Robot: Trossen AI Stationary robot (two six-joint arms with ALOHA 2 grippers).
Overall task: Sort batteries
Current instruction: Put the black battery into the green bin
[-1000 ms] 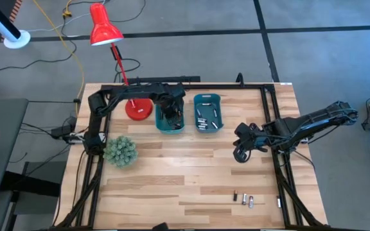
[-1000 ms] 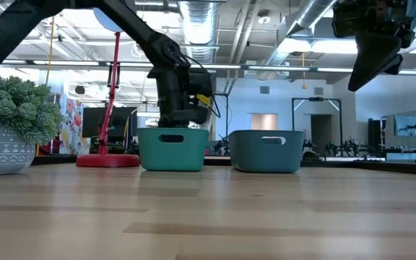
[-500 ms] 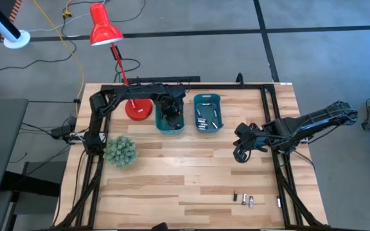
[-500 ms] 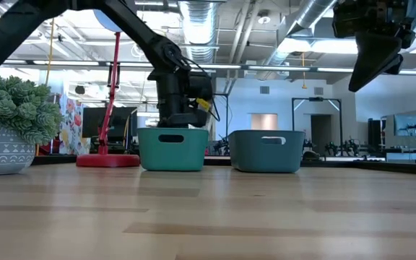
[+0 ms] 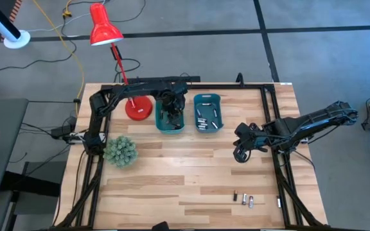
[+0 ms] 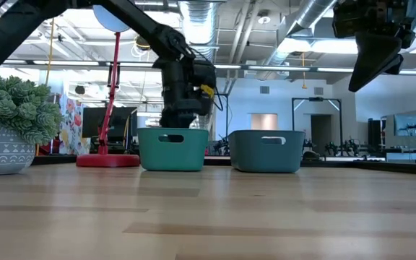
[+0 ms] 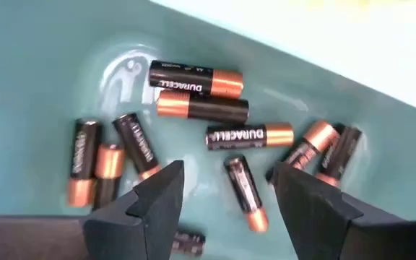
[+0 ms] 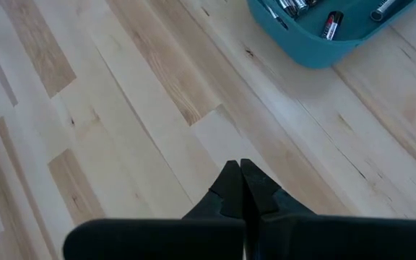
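Teal plastic is filling the left wrist view: the floor of the left bin [image 5: 170, 120] is being seen there, strewn with black-and-copper batteries [image 7: 250, 136] lying at all angles, some touching one another. The left gripper [image 7: 226, 206] is being held just over these cells with its fingers [image 7: 157, 209] spread apart and nothing being gripped between them; one battery [image 7: 245, 192] is lying on the bin floor in the gap between them. In the high view the left gripper [image 5: 172, 106] is being shown above the far part of that bin, and in the low view it [image 6: 179, 115] is being held at the bin's [image 6: 172, 149] rim.

Just beside it, the darker right bin [image 5: 207, 112] is being occupied by silver-grey cells [image 5: 202, 120]. A few more loose cells [image 5: 244, 199] are lying on the wooden table [image 5: 172, 179] near its front edge, well apart from both bins.

The right gripper [image 5: 239, 154] is being held over bare table on the right side, with its fingertips [image 8: 231, 184] pressed together and nothing between them. A corner of the right bin [image 8: 316, 40] is being seen in the right wrist view.

A red lamp [image 5: 105, 32] and a spiky green plant [image 5: 120, 151] are standing on the table's left side.
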